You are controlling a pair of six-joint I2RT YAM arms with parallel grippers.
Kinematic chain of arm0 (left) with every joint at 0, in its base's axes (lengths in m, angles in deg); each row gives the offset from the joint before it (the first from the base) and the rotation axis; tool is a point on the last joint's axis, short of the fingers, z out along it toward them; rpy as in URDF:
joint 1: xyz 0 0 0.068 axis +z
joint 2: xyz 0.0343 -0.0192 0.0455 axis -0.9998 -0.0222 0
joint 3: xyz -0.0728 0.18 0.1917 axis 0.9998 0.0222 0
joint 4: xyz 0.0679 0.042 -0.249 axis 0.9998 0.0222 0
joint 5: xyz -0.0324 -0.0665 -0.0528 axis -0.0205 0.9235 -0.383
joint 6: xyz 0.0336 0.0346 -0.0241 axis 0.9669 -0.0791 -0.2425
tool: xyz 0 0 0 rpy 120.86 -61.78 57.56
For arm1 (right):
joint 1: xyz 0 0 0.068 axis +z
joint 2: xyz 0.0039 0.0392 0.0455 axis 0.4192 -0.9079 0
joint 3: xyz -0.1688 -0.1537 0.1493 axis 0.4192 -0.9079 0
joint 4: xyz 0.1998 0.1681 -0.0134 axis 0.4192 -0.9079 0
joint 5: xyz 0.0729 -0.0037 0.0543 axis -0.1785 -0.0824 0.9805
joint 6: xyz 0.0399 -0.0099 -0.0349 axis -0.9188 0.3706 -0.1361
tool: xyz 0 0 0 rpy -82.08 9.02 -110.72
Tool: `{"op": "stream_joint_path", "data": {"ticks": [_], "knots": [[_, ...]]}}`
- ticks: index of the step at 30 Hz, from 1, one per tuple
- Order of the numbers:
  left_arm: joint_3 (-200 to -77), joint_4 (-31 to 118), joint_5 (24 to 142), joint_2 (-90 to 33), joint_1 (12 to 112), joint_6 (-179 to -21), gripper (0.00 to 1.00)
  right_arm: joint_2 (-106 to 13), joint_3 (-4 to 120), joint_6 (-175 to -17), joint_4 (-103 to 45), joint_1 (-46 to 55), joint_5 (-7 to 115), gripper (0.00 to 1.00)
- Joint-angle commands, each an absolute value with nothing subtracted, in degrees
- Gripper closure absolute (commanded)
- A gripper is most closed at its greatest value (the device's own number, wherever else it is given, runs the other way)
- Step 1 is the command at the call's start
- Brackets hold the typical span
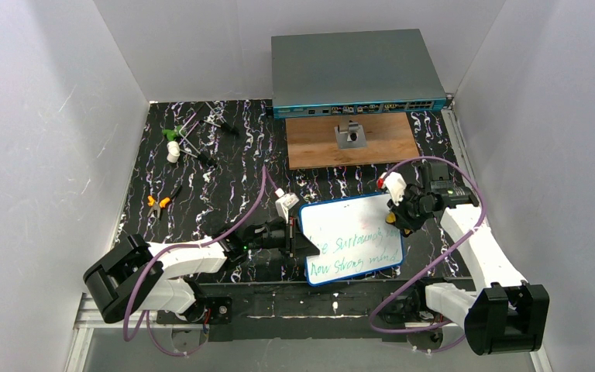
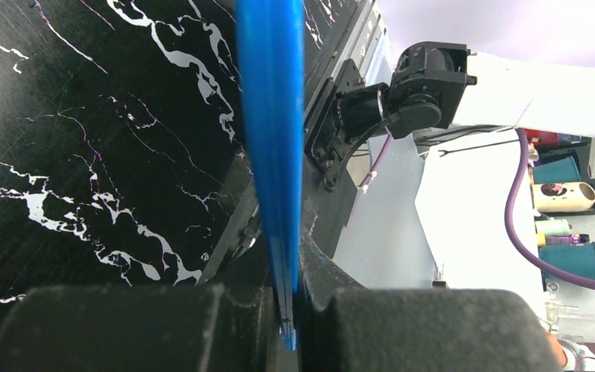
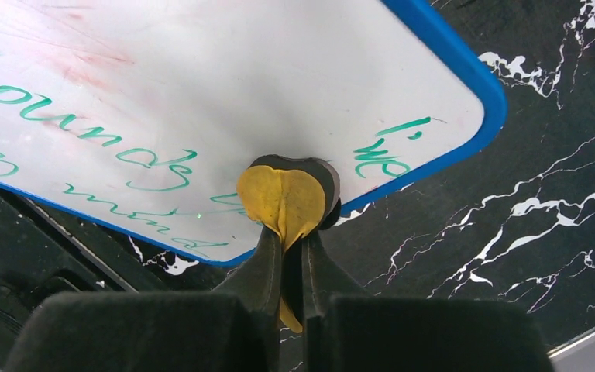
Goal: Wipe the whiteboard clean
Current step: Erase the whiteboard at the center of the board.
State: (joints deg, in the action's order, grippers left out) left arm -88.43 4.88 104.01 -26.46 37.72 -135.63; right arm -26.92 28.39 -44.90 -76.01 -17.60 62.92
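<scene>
Top external: found whiteboard (image 1: 352, 236) on near side of wooden board (image 1: 352, 139), apart from it, green writing on. Noted left gripper (image 2: 288, 306) clamped on its blue rim. Noted right gripper (image 3: 288, 248) closed on yellow eraser pad (image 3: 279, 198), pad touching whiteboard's face.

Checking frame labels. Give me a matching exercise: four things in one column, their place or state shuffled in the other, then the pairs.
Column one
1. left gripper
2. right gripper
3. whiteboard
4. grey box

Column two
A. at the far edge of the table, behind the wooden board
B. shut on a yellow pad that touches the writing surface
C. shut on the whiteboard's edge
D. carries green handwriting

Pairs: 1-C, 2-B, 3-D, 4-A
</scene>
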Motion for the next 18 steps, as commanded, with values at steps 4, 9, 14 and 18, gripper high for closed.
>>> {"op": "stream_joint_path", "data": {"ticks": [4, 9, 14, 18], "knots": [[-88.76, -3.40, 106.51, -23.45, 37.68, -133.97, 1.00, -28.58, 35.07, -55.05, -66.84, -17.14, 57.80, 0.99], [-88.50, -3.91, 106.46, -23.42, 37.75, -134.11, 1.00, -31.26, 36.23, -56.09, -64.79, -17.14, 53.20, 0.99], [-88.27, -4.22, 106.51, -23.39, 37.75, -133.90, 1.00, -31.20, 33.27, -48.19, -71.83, -17.14, 56.27, 0.99], [-88.08, -4.62, 106.63, -23.46, 37.73, -133.73, 1.00, -28.67, 30.40, -40.51, -79.32, -17.08, 62.56, 0.99]]}}
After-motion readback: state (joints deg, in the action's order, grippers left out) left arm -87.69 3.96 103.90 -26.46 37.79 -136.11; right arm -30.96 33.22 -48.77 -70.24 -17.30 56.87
